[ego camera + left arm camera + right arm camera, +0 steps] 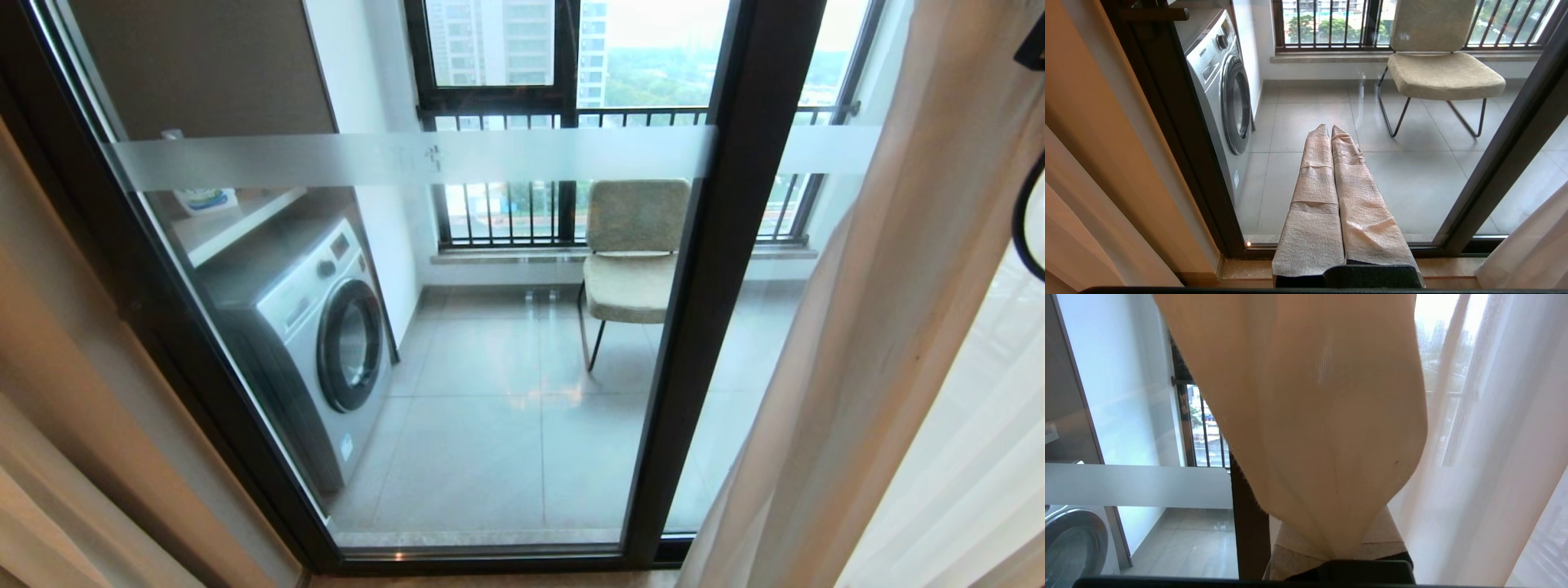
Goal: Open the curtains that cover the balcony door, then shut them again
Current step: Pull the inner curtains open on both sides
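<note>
At the far left, the thick beige drape of the curtains (73, 408) hangs bunched against the dark door frame, opaque and woven, falling in broad soft pleats. The left gripper (1331, 130) hangs parked low before the glass, its two paper-wrapped fingers (1314, 196) pressed together with nothing between them. Next comes the balcony door (735, 269), hard smooth glass in a dark metal frame with a frosted white band across it; most of the glass stands uncovered, and through it show a glossy grey washing machine (318, 335), pale floor tiles and a padded beige chair (633, 253) on thin metal legs. To the right hang the rest of the curtains, beige cloth at the edge and thin see-through white sheers (963, 457) beyond it. The right gripper (1337, 555), its fingers closed, pinches a fold of that beige cloth, which balloons up in front of its camera. The cloth looks light, limp and yielding, likely to slide along its rail under a sideways pull; it is best held at the leading edge, with several pleats gathered so it cannot slip free.
</note>
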